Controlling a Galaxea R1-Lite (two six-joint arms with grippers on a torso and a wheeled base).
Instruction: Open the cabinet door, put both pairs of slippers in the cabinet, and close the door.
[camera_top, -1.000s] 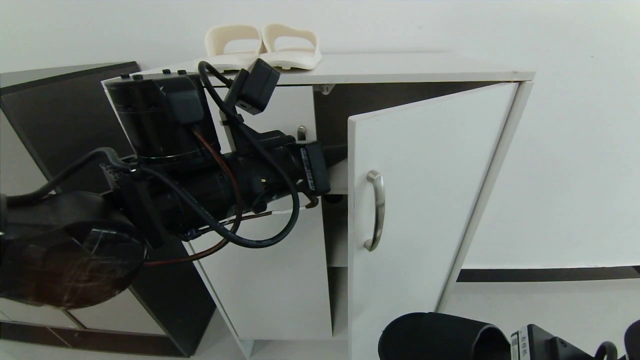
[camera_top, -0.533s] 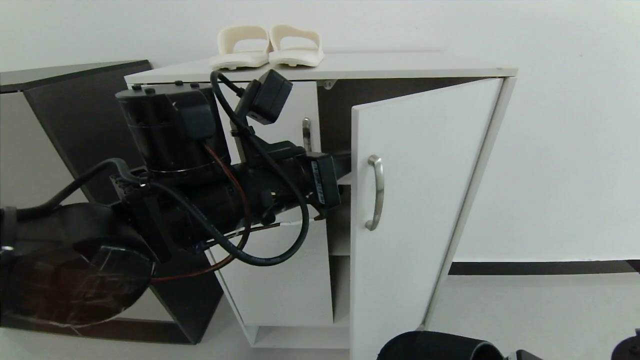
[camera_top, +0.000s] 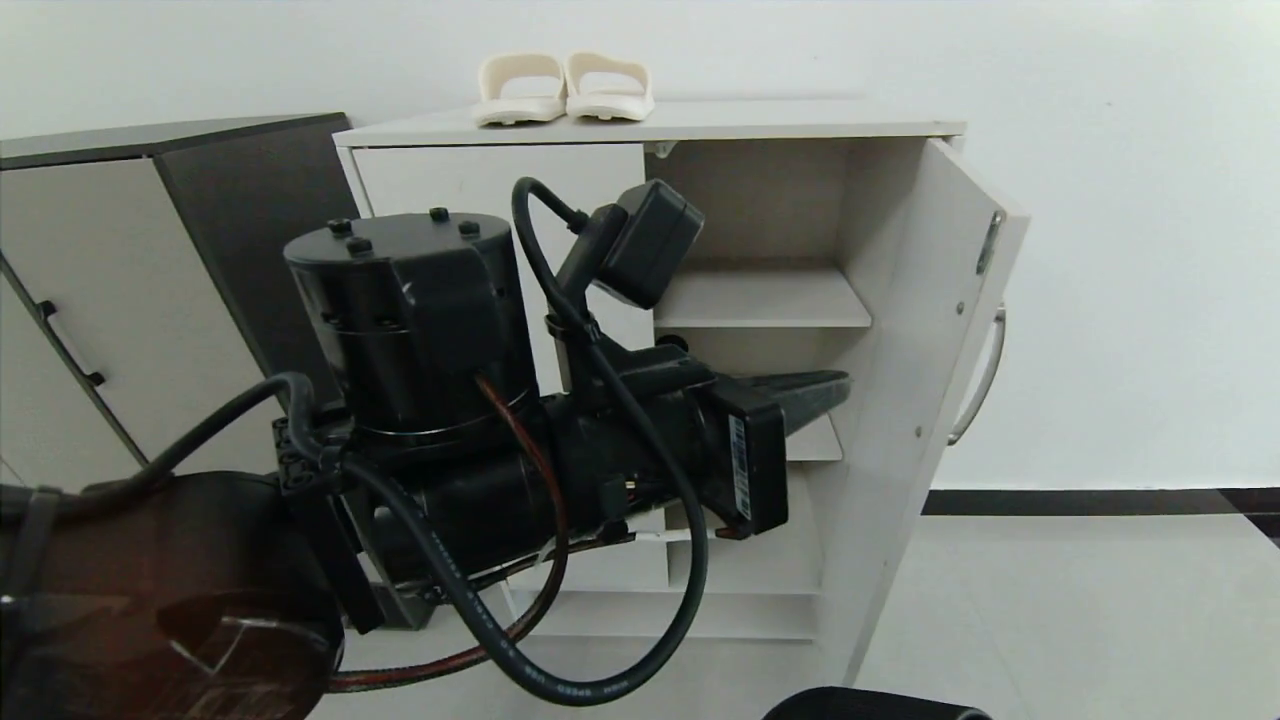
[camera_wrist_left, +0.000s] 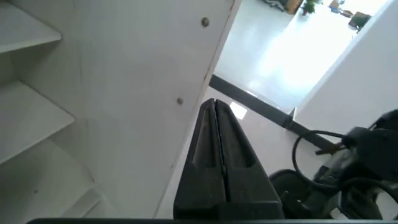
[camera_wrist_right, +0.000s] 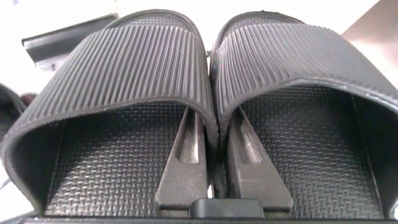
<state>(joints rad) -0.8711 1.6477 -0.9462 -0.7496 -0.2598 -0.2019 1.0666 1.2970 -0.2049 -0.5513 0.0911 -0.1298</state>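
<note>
The white cabinet (camera_top: 650, 122) has its right door (camera_top: 905, 400) swung wide open, so the inner face and the shelves (camera_top: 765, 297) show. A cream pair of slippers (camera_top: 565, 88) rests on the cabinet top. My left gripper (camera_top: 838, 383) (camera_wrist_left: 216, 111) is shut with nothing in it. It points across the front of the open compartment, close to the door's inner face (camera_wrist_left: 155, 93). My right gripper (camera_wrist_right: 214, 121) is shut on the black pair of slippers (camera_wrist_right: 149, 68), one finger inside each slipper, pinching their inner walls together. A black edge of that pair (camera_top: 880, 706) shows at the bottom of the head view.
The white cabinet's left door (camera_top: 500, 195) is closed. A dark cabinet (camera_top: 150, 260) with a grey door stands to its left. Pale floor (camera_top: 1080, 600) lies to the right of the open door, whose metal handle (camera_top: 985, 372) sticks out behind it.
The right door went from partly open to wide open, and my left gripper moved right along with it. The head view shifted back and left. The black slippers sank toward the bottom edge.
</note>
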